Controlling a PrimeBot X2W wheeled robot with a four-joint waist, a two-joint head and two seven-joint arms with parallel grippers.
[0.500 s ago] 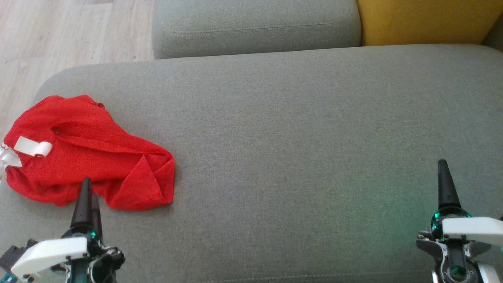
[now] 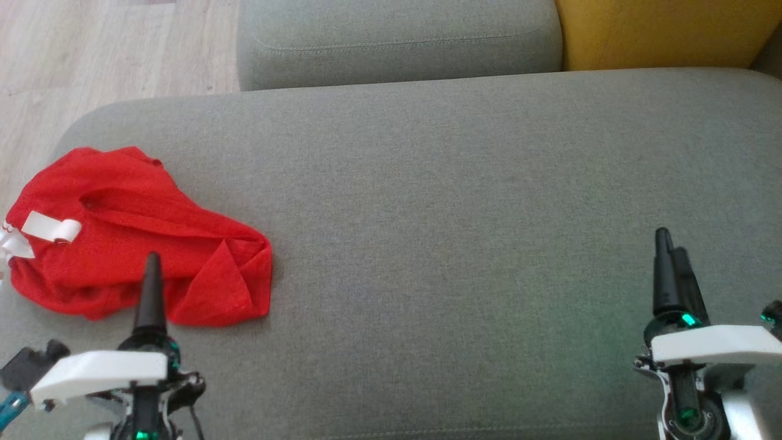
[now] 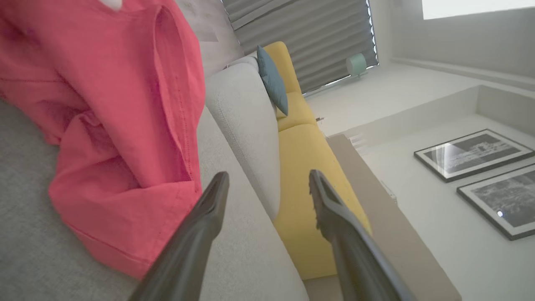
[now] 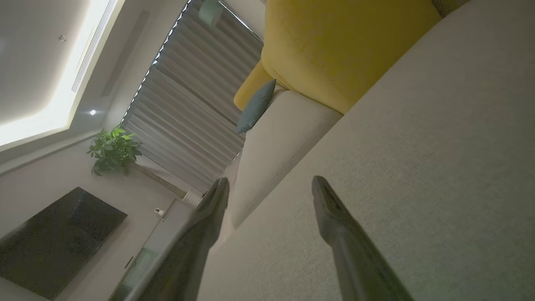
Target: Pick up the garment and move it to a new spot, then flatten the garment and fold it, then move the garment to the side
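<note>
The garment (image 2: 122, 235) is a red piece of clothing with a white label, lying crumpled at the left end of the grey sofa seat (image 2: 458, 201). In the left wrist view the garment (image 3: 117, 108) is bunched to the upper left of the fingers. My left gripper (image 2: 151, 266) hangs over the garment's near edge; in its wrist view the left gripper (image 3: 268, 180) is open with nothing between its fingers. My right gripper (image 2: 666, 241) hovers above bare cushion at the lower right. Seen from its own wrist, the right gripper (image 4: 271, 184) is open and holds nothing.
A grey back cushion (image 2: 397, 40) and a yellow cushion (image 2: 666, 30) run along the far side of the seat. Wooden floor (image 2: 91, 55) lies past the seat's left end. The wide bare stretch of seat separates the two grippers.
My left gripper has moved forward and slightly right, its tip now over the garment's near edge. My right gripper has shifted a little left and forward. The garment lies as before.
</note>
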